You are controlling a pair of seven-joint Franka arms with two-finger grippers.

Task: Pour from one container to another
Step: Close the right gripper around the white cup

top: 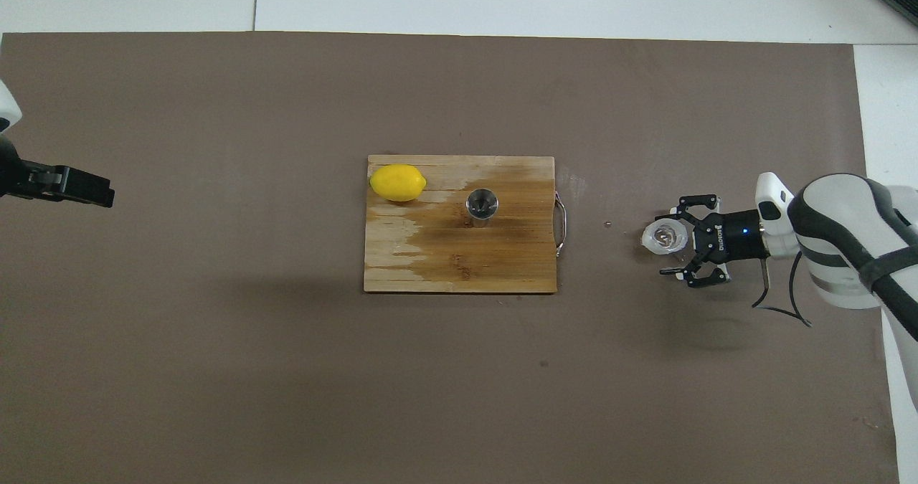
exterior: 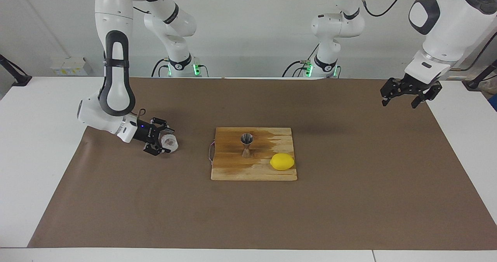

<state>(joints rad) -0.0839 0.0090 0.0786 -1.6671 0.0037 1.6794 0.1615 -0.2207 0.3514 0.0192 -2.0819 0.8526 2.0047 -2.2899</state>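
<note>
The small translucent plastic cup (exterior: 171, 142) with something brownish inside stands on the brown paper toward the right arm's end of the table; it also shows in the overhead view (top: 665, 234). My right gripper (exterior: 164, 141) (top: 668, 246) is low and lies sideways, its fingers open around the cup. The steel jigger (exterior: 247, 145) (top: 481, 204) stands upright on the wooden board (exterior: 233, 169) (top: 445, 269) at the table's middle. My left gripper (exterior: 402, 99) (top: 79, 186) waits, open and empty, raised over the left arm's end of the paper.
A yellow lemon (exterior: 282, 162) (top: 397, 183) lies on the board's corner, farther from the robots than the jigger and toward the left arm's end. The board has a thin wire handle (top: 563, 222) facing the cup. Brown paper (exterior: 349, 200) covers the table.
</note>
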